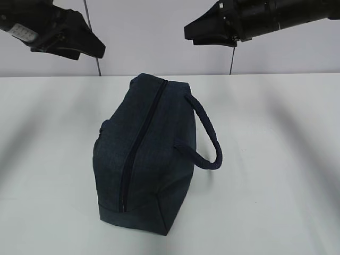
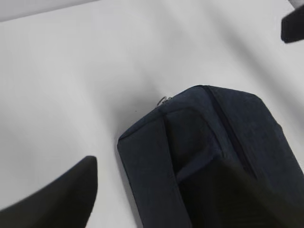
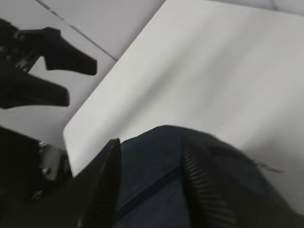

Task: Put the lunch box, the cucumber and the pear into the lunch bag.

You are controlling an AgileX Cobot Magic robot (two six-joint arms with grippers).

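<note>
Navy fabric, one lunch bag (image 1: 146,154) sits mid-counter (image 1: 276,159), zipper (image 1: 139,149) closed along its top, one loop handle (image 1: 208,135) at its right side. Whatever lies inside is hidden. Above the bag, left gripper (image 1: 79,42) and right gripper (image 1: 204,29) hang cropped; the left's fingers (image 3: 61,76) spread apart, empty; the right's state I cannot tell.

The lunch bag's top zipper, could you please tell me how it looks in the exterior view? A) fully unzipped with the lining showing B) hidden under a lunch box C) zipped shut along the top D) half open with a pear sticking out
C: the zipper runs as one unbroken dark line along the top of the lunch bag, with no gap, lining or contents showing.
</note>
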